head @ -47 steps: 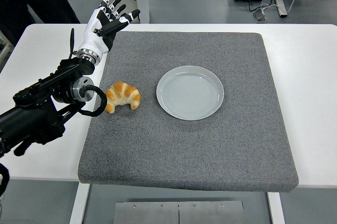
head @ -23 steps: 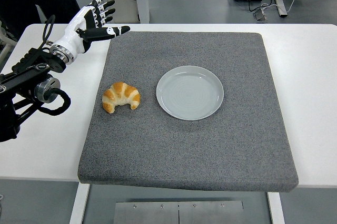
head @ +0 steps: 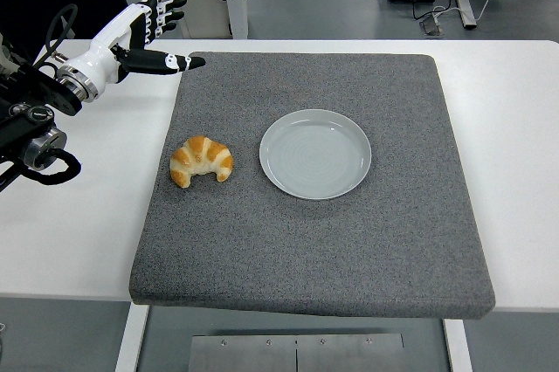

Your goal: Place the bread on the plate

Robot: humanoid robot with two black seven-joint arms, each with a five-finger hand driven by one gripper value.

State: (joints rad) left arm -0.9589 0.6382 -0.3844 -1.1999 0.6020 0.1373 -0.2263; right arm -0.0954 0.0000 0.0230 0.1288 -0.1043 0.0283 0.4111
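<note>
Bread [head: 202,161]: lies nearer you and right of your left hand [head: 140,36], well apart.
Hand: spread, empty.
Plate [head: 315,154]: just right of bread.

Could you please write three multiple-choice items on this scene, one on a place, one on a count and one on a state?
1. Where does the bread lie?
A. On the grey mat, left of the plate
B. On the plate
C. On the bare white table

2. How many plates are on the mat?
A. One
B. Two
C. Three

3. What is the left hand doing?
A. Gripping the bread
B. Open, holding nothing, above the table's far left corner
C. Pressing on the plate

Answers:
1. A: the bread rests on the grey mat, with a gap between it and the plate.
2. A: only one pale round plate shows.
3. B: the fingers are spread, well away from the bread, and hold nothing.
</note>
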